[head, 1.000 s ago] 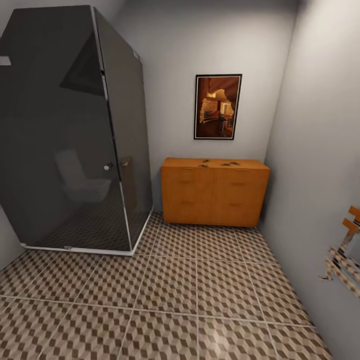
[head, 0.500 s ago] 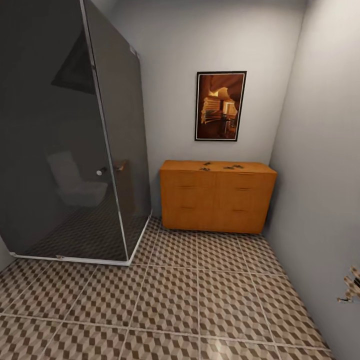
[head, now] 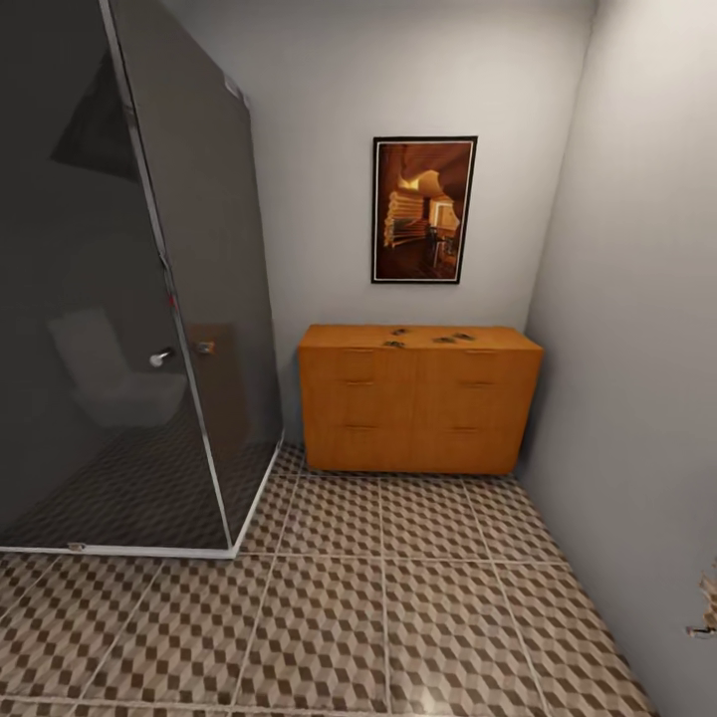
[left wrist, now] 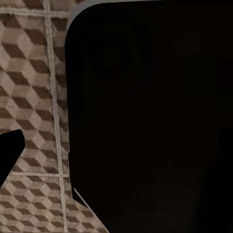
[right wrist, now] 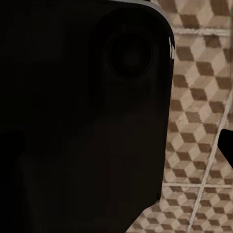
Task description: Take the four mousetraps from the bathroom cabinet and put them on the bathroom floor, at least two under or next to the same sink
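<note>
You are facing the far end of a narrow bathroom with grey walls: the orange-brown cabinet (head: 420, 398) stands against the back wall, well ahead of both arms, and the mousetraps (head: 398, 333) lie as small dark specks on its flat top, towards the middle and right. A framed picture (head: 423, 210) hangs on the wall above it. A dark glass shower enclosure (head: 129, 299) fills the left side, with a chrome knob (head: 159, 358) on its door. The bathroom floor (head: 378, 607) of cube-patterned tiles stretches from the cabinet back to you. Each wrist camera looks down past a dark body part (left wrist: 150, 116) onto those tiles (right wrist: 199, 145), and you cannot tell how far either gripper's fingers are parted.
</note>
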